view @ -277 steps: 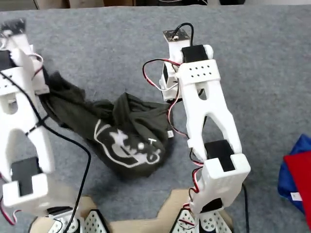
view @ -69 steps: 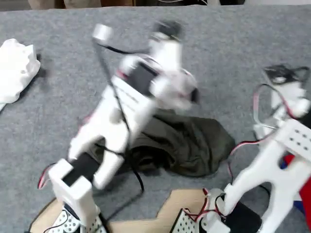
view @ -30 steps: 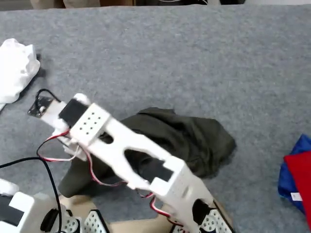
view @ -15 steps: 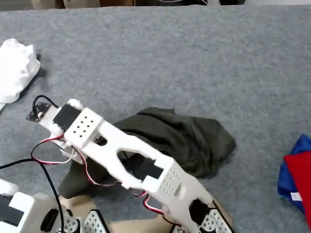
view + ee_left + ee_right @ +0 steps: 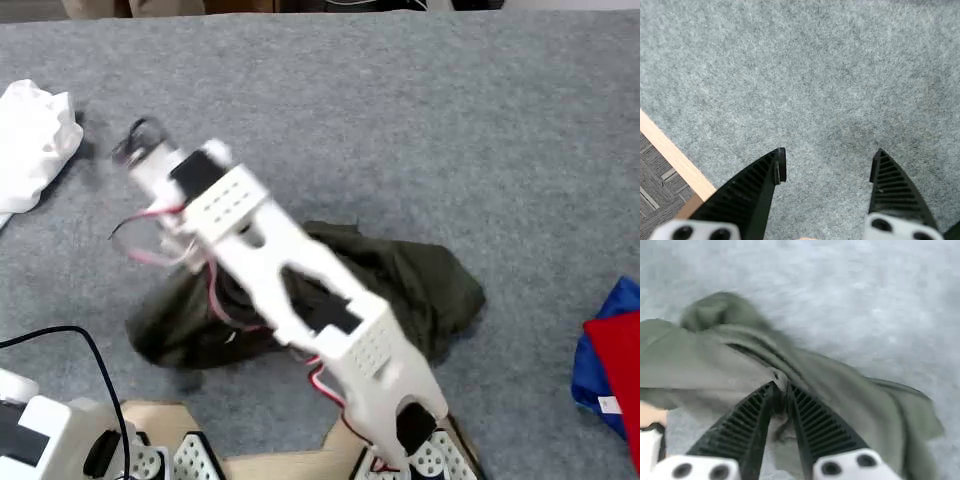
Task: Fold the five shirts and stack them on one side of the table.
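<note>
Olive shirt [image 5: 420, 285] lies crumpled on the grey surface [image 5: 450, 120]. Our right end effector [image 5: 781, 387] is clenched on one fold, and the long body of cloth stretches from it back toward its own side. Our left end effector [image 5: 830, 162] hangs released over bare surface, farther away.

High view: overhead, facing down.
Left wrist: near grey felt table [image 5: 840, 75].
Right wrist: near crumpled olive shirt [image 5: 690, 360], shared overhead.
</note>
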`<move>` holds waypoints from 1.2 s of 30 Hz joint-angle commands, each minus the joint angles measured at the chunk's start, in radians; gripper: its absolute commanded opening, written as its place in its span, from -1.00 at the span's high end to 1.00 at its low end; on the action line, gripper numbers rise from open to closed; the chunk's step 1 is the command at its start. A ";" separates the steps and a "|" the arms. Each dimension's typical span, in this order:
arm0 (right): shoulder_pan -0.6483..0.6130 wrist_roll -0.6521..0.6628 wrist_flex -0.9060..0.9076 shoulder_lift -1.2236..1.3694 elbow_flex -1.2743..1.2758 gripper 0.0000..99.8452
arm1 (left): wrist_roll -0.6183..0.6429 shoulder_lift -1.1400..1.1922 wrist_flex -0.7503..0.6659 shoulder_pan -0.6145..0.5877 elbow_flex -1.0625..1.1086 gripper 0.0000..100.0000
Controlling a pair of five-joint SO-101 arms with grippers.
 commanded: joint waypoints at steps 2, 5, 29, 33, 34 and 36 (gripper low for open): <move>0.166 -0.011 0.020 -0.114 -0.051 0.99 | -0.003 -0.044 -0.012 0.002 -0.005 0.44; 0.283 -0.009 0.020 -0.124 -0.051 0.99 | -0.003 -0.044 -0.011 0.023 0.002 0.44; 0.990 0.216 -0.109 -0.120 0.229 0.99 | 0.002 -0.045 0.255 0.446 0.002 0.44; 1.056 0.255 -0.140 -0.119 0.237 0.99 | 0.003 -0.045 0.296 0.562 0.003 0.44; 1.070 0.261 -0.152 -0.114 0.237 0.99 | 0.003 -0.045 0.302 0.592 0.003 0.44; 1.096 0.267 -0.173 -0.090 0.229 0.99 | 0.005 -0.044 0.318 0.655 0.003 0.44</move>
